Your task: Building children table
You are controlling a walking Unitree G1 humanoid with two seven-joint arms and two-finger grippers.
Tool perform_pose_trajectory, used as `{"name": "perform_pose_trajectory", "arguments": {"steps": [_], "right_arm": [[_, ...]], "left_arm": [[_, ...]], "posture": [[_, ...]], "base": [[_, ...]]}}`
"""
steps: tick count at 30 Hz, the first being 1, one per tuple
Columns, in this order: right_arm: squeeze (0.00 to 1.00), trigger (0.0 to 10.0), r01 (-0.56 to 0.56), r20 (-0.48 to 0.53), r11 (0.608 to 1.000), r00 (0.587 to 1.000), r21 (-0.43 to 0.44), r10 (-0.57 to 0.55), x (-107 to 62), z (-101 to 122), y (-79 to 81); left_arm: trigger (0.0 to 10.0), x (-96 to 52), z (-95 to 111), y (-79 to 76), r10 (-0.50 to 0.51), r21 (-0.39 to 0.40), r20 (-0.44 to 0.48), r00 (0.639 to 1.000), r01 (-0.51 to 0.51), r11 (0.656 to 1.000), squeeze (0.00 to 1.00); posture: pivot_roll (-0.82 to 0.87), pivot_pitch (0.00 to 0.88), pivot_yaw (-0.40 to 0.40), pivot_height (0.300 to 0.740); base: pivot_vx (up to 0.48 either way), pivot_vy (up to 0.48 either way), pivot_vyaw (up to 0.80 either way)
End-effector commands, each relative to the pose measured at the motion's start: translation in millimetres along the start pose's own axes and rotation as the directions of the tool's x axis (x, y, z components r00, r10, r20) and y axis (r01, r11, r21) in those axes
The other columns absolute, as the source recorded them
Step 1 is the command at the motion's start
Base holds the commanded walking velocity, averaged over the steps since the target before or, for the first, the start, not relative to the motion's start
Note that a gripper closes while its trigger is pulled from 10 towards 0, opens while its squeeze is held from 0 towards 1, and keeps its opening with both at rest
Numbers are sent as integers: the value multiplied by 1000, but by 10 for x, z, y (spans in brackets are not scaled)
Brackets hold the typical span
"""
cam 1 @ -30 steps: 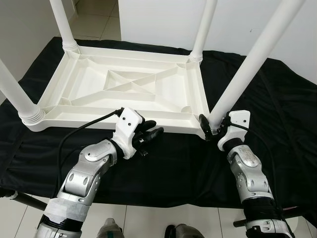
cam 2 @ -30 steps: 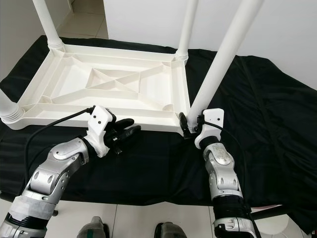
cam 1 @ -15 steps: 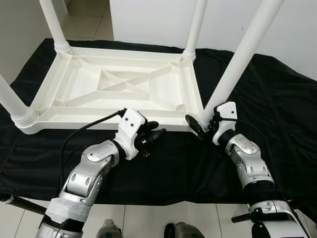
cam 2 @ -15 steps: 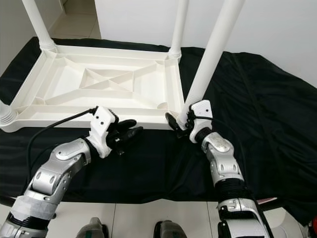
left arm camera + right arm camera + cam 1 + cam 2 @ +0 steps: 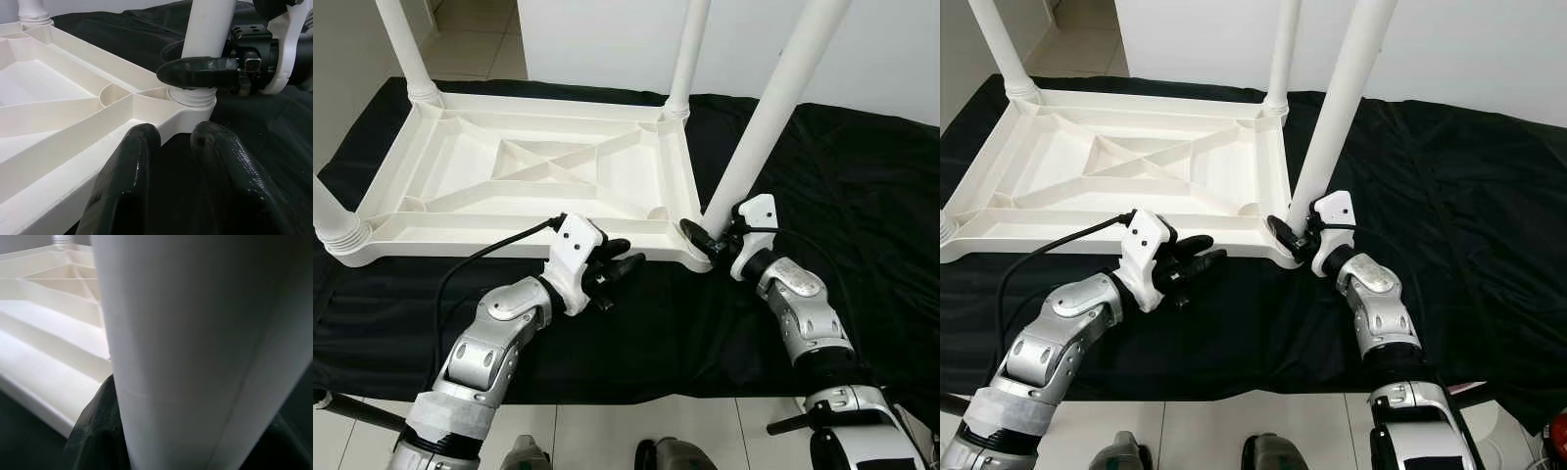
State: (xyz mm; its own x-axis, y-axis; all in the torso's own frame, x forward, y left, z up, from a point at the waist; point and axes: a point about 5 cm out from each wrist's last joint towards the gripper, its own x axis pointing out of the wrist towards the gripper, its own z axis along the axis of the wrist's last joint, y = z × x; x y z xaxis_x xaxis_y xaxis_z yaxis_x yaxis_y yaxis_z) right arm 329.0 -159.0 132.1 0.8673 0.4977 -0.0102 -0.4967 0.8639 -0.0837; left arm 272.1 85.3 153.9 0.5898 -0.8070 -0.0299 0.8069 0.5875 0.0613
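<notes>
1. Tabletop (image 5: 538, 176) lies upside down on the black cloth (image 5: 862, 196), white legs pointing up from its corners.
2. My right tool (image 5: 707, 238) is clamped around the base of the near-right leg (image 5: 769, 108), right where it enters the corner socket.
3. My left tool (image 5: 619, 266) hovers just in front of the tabletop's near edge, fingers (image 5: 222, 166) slightly parted, gripping nothing, aimed at that same corner.

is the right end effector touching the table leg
Touching: the left wrist view shows the right end effector with its black fingers closed around the leg just above its base.
</notes>
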Motion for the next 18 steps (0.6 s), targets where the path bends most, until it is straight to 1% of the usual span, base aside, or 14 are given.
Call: {"name": "perform_pose_trajectory", "arguments": {"steps": [1, 3, 5, 6, 7, 8, 9, 10, 12, 14, 15, 16, 17, 18], "right_arm": [[0, 0, 77, -132, 997, 989, 30, -73, -31, -247, 132], [0, 0, 186, -148, 980, 974, 74, -173, -23, -267, 142], [0, 0, 186, -148, 980, 974, 74, -173, -23, -267, 142], [0, 0, 296, -139, 953, 949, 64, -285, -10, -254, 207], [0, 0, 296, -139, 953, 949, 64, -285, -10, -254, 207], [0, 0, 333, -134, 941, 937, 63, -323, -8, -248, 229], [0, 0, 333, -134, 941, 937, 63, -323, -8, -248, 229], [0, 0, 399, -126, 915, 913, 65, -389, -1, -242, 259], [0, 0, 399, -126, 915, 913, 65, -389, -1, -242, 259], [0, 0, 498, -117, 864, 864, 70, -489, 19, -236, 316], [0, 0, 498, -117, 864, 864, 70, -489, 19, -236, 316], [0, 0, 541, -116, 837, 839, 82, -531, 29, -229, 350], [0, 0, 549, -114, 830, 835, 94, -539, 57, -212, 410], [0, 0, 549, -114, 830, 835, 94, -539, 57, -212, 410]], "left_arm": [[10000, 20, -5, -33, 0, -2, -1, 1000, 0, 1000, 0], [10000, 25, -6, -35, -3, -2, 0, 1000, 3, 1000, 0], [10000, 25, -6, -35, -3, -2, 0, 1000, 3, 1000, 0], [10000, 36, -8, -39, -8, -2, 0, 1000, 8, 1000, 0], [10000, 36, -8, -39, -8, -2, 0, 1000, 8, 1000, 0], [10000, 40, -9, -42, -11, -1, 1, 1000, 11, 1000, 0], [10000, 40, -9, -42, -11, -1, 1, 1000, 11, 1000, 0], [10000, 47, -9, -49, -16, -3, 2, 1000, 16, 1000, 0], [10000, 47, -9, -49, -16, -3, 2, 1000, 16, 1000, 0], [10000, 64, -17, -69, -25, -2, 2, 1000, 25, 1000, 0], [10000, 64, -17, -69, -25, -2, 2, 1000, 25, 1000, 0], [10000, 71, -12, -79, -28, -2, 4, 1000, 28, 1000, 0], [10000, 76, -9, -83, -32, 0, 5, 999, 32, 999, 0], [10000, 76, -9, -83, -32, 0, 5, 999, 32, 999, 0]], "posture": [[22, 62, -51, 740], [18, 58, -52, 740], [18, 58, -52, 740], [14, 52, -51, 740], [14, 52, -51, 740], [14, 52, -51, 740], [14, 52, -51, 740], [10, 48, -55, 740], [10, 48, -55, 740], [8, 45, -54, 740], [8, 45, -54, 740], [8, 45, -54, 740], [12, 43, -57, 740], [12, 43, -57, 740]], "base": [[0, 0, 0], [0, 0, 0], [0, 0, 0], [0, 0, 0], [0, 0, 0], [0, 0, 0], [0, 0, 0], [0, 0, 0], [0, 0, 0], [0, 0, 0], [0, 0, 0], [0, 0, 0], [0, 0, 0], [0, 0, 0]]}}
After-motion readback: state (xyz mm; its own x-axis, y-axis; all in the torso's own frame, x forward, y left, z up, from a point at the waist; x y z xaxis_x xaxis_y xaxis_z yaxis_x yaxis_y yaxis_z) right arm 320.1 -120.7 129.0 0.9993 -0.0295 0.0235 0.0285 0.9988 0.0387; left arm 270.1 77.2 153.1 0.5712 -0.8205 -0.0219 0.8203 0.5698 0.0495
